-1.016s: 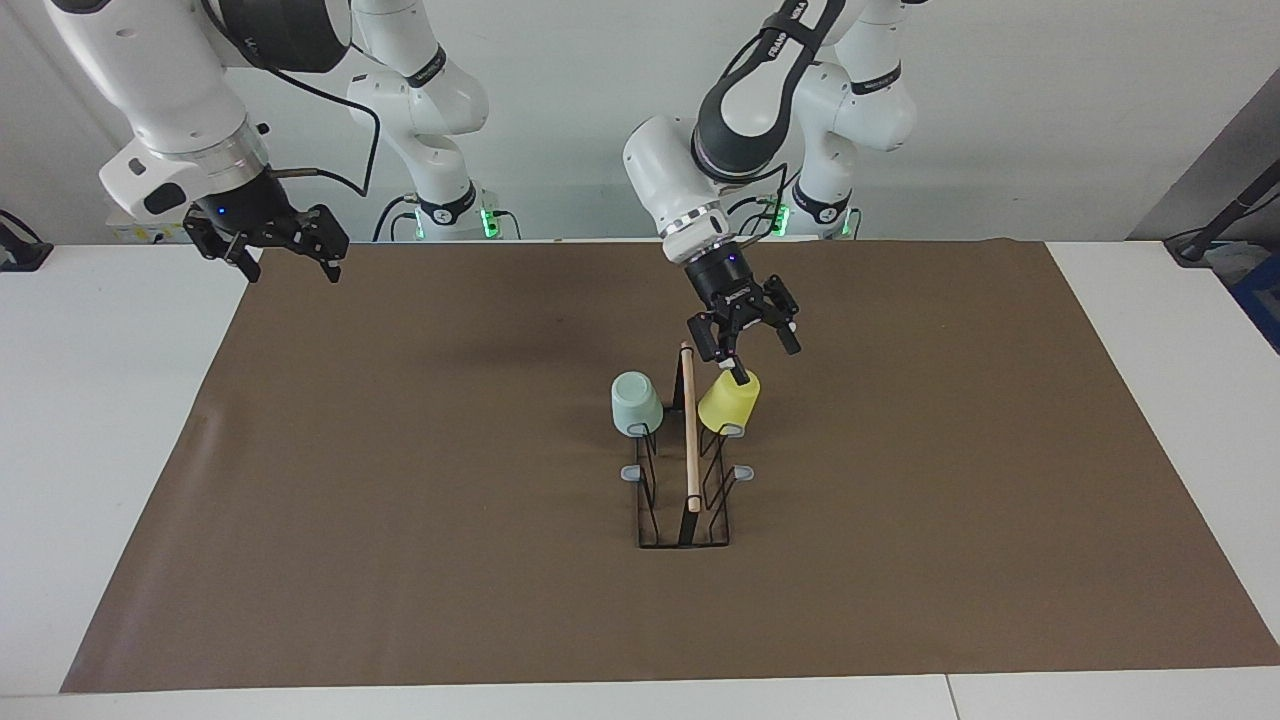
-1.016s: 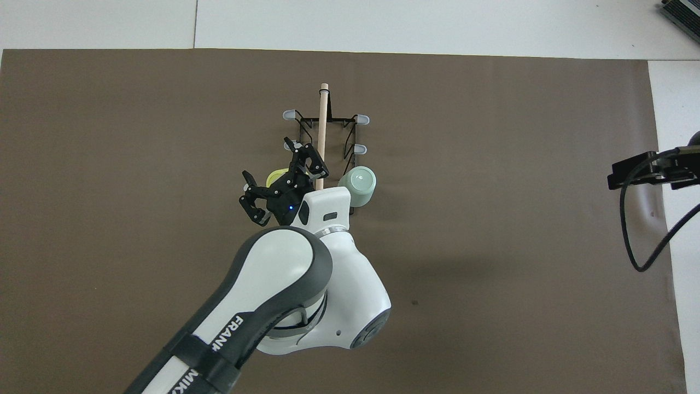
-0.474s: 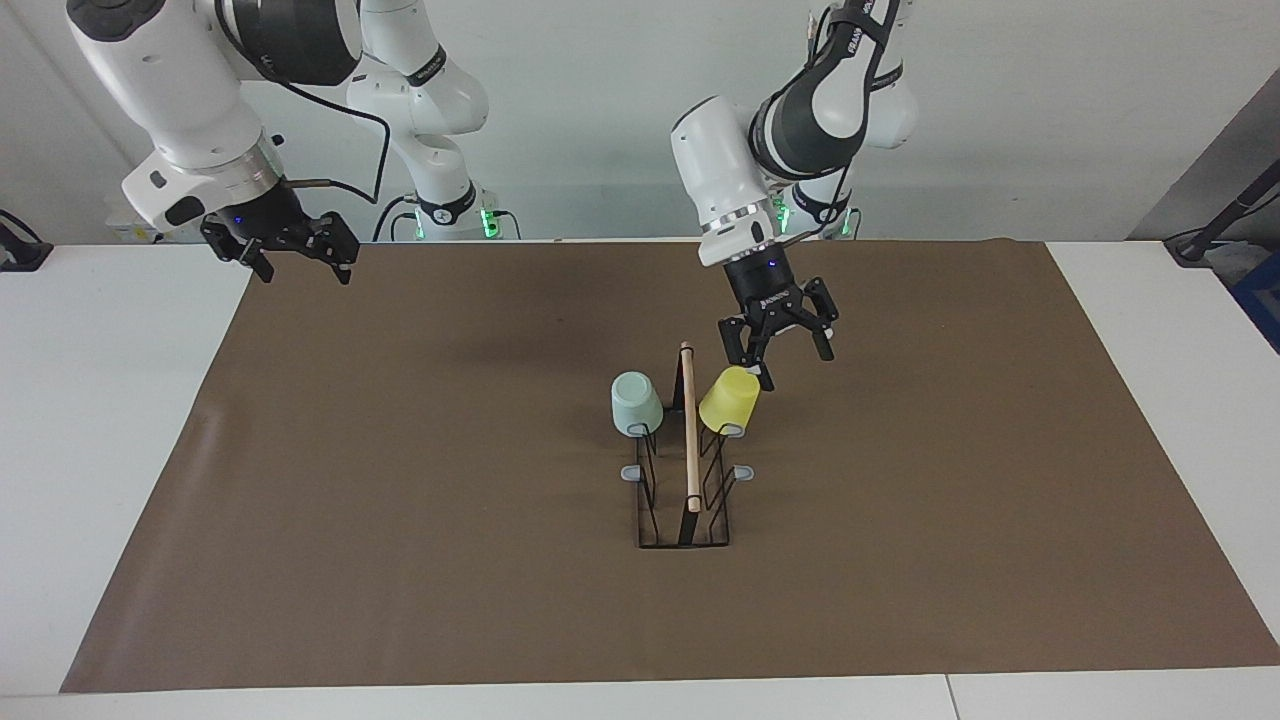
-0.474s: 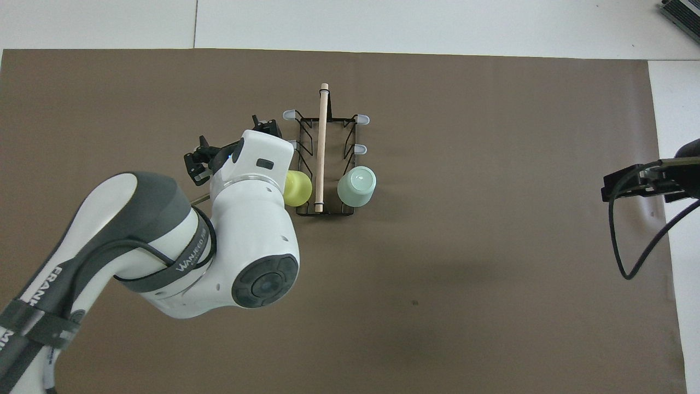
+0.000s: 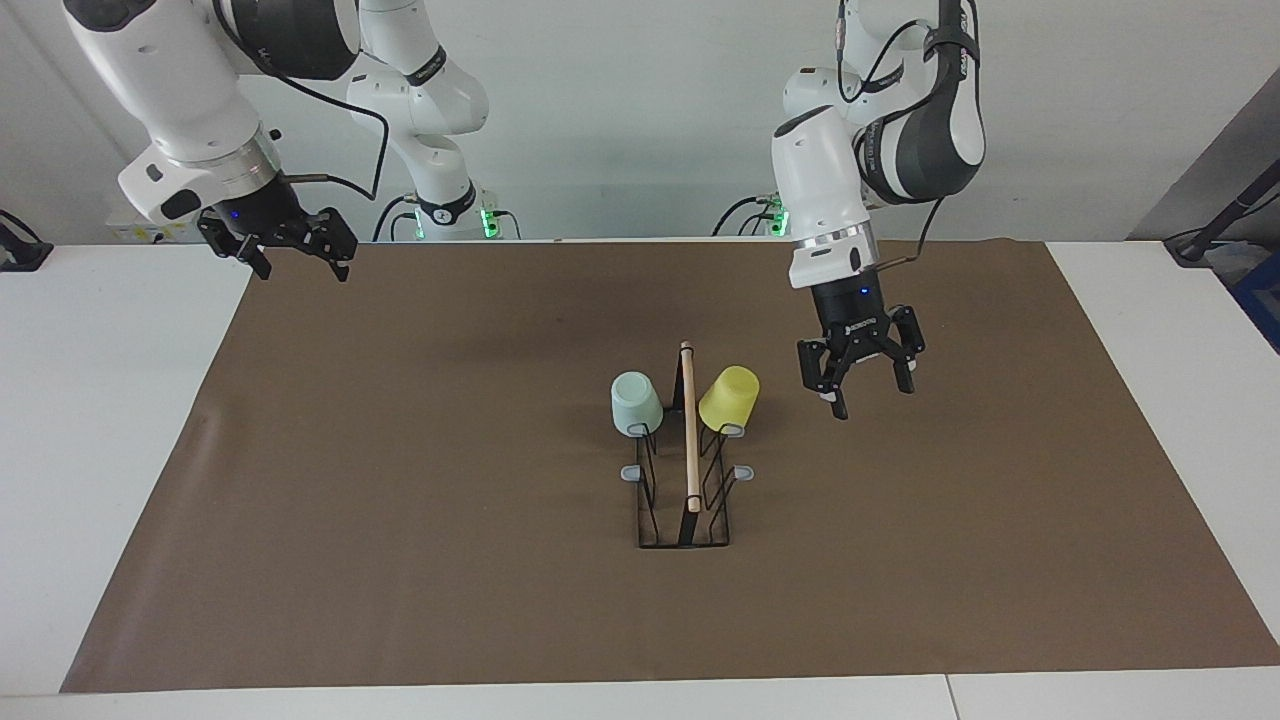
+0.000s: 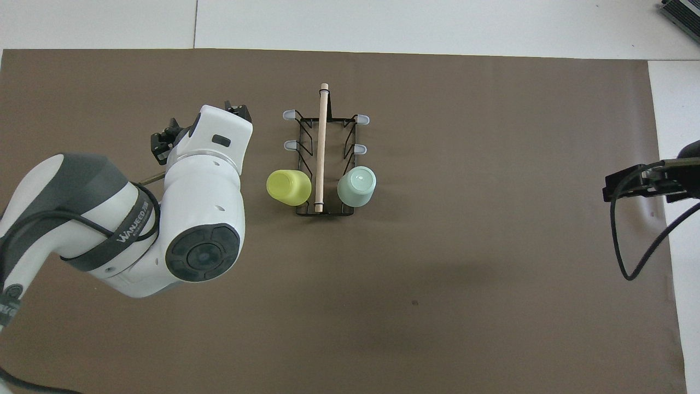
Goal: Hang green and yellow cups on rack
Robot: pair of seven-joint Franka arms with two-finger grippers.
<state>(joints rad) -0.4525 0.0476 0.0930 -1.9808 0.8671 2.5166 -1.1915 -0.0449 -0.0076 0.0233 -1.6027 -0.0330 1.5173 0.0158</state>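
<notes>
A brown mat (image 5: 400, 500) is lying flat over most of a white table (image 5: 100, 450), leaving the tabletop showing at both ends and along the edge farthest from the robots. A dark speck (image 6: 414, 302) is sitting on the mat.

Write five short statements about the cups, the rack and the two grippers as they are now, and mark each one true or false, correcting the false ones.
1. The yellow cup hangs upside down on a peg of the rack. True.
2. The green cup lies on the brown mat beside the rack. False: it hangs on a peg, across the wooden rod from the yellow cup.
3. The left gripper is shut on the yellow cup. False: it is open, empty and clear of the cup, over the mat.
4. The right gripper is open and holds nothing. True.
5. All six pegs carry cups. False: only the two pegs nearest the robots do.
</notes>
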